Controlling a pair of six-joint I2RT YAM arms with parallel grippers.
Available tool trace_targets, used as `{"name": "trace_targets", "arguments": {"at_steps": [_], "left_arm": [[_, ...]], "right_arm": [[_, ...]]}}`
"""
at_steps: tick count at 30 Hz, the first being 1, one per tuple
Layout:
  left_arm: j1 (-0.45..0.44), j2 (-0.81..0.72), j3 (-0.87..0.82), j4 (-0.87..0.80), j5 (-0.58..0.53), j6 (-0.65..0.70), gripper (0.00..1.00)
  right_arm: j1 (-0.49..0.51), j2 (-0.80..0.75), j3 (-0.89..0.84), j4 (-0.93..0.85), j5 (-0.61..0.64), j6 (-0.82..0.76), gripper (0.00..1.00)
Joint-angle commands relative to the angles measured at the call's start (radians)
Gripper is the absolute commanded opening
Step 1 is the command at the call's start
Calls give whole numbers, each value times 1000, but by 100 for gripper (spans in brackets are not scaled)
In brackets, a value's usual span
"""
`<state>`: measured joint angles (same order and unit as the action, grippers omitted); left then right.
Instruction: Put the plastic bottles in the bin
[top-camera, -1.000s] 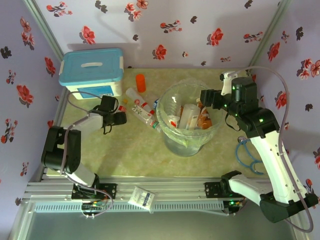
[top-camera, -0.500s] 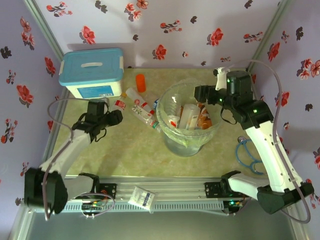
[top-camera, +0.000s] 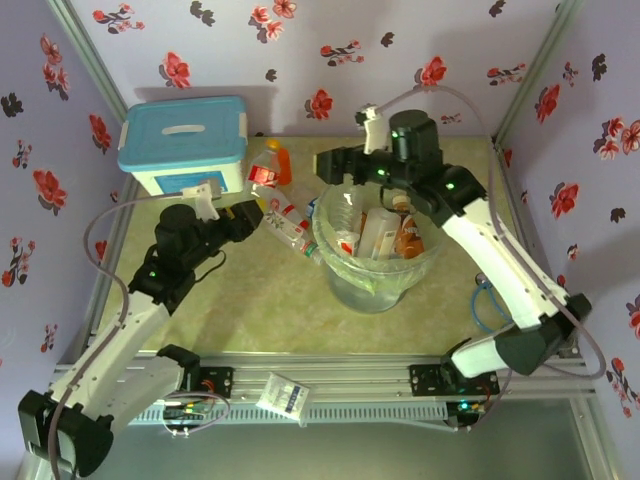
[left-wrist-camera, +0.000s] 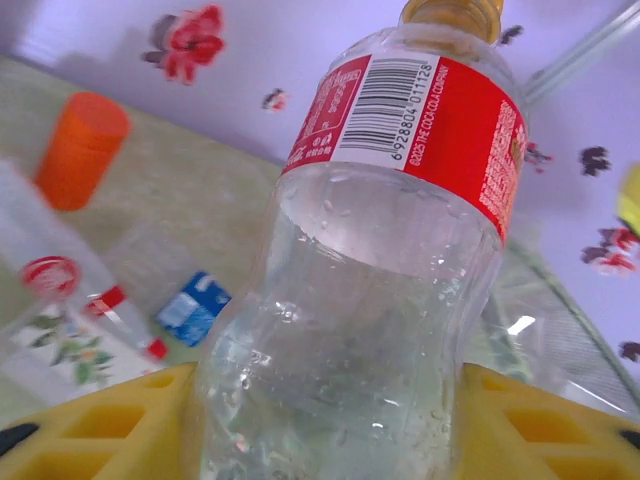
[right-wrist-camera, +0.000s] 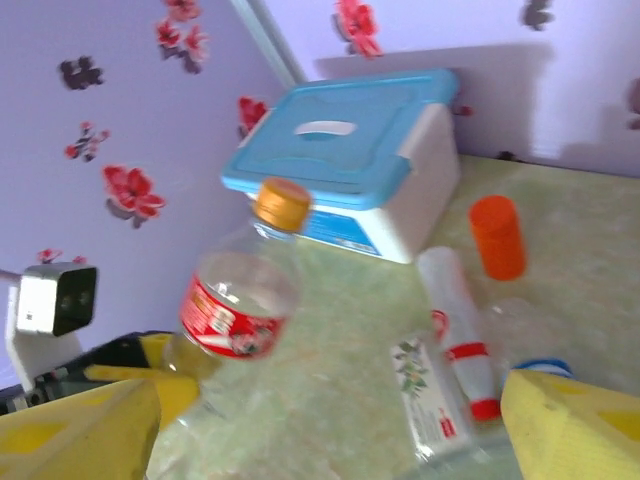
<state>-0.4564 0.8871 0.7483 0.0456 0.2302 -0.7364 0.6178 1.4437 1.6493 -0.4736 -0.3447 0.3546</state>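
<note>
My left gripper (top-camera: 255, 208) is shut on the lower body of a clear plastic bottle (top-camera: 265, 172) with a red label and an orange cap, held tilted above the table to the left of the bin. In the left wrist view the bottle (left-wrist-camera: 390, 250) stands between the yellow fingers (left-wrist-camera: 90, 425). The see-through bin (top-camera: 332, 258) with its clear liner holds several bottles (top-camera: 372, 232). Two more bottles (top-camera: 290, 228) lie on the table against the bin's left side. My right gripper (top-camera: 333, 165) hangs open above the bin's far left rim, with nothing between its fingers (right-wrist-camera: 575, 425), and faces the held bottle (right-wrist-camera: 235, 300).
A white box with a blue lid (top-camera: 183, 140) stands at the back left. A short orange cylinder (right-wrist-camera: 497, 235) stands beside it, behind the lying bottles (right-wrist-camera: 450, 350). A blue coiled cable (top-camera: 490, 300) lies at the right edge. A white packet (top-camera: 283, 393) rests on the front rail.
My left arm has lifted the red-labelled bottle off the table and stretched toward the bin. My right arm has swung left across the bin's far rim, and its jaws have opened wider.
</note>
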Motion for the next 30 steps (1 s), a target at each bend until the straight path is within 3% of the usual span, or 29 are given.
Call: {"name": "trace_targets", "arguments": {"at_steps": [1,5,15,20,24,28,30], "left_arm": [[-49,26,23,159,27,-45,54],[-87,55,37,221,27,-61,54],[-132,101,60,295,25,-65,54],[-135,111,59,303,24,-67,54],[-135,114,58,300,18,-64,55],[-134,111,57,297,13,-63,56],[-135,114,57,295,12,-64,68]], "right_arm": [[22,47,47,143,-95,91,93],[31,95,47,215,-130,143,96],[40,175,55,280,-179,228,94],[40,181,41,300,-200,256,81],[40,176,33,314,-202,262,64],[40,174,39,319,-204,261,55],[40,170,43,319,-195,258,54]]}}
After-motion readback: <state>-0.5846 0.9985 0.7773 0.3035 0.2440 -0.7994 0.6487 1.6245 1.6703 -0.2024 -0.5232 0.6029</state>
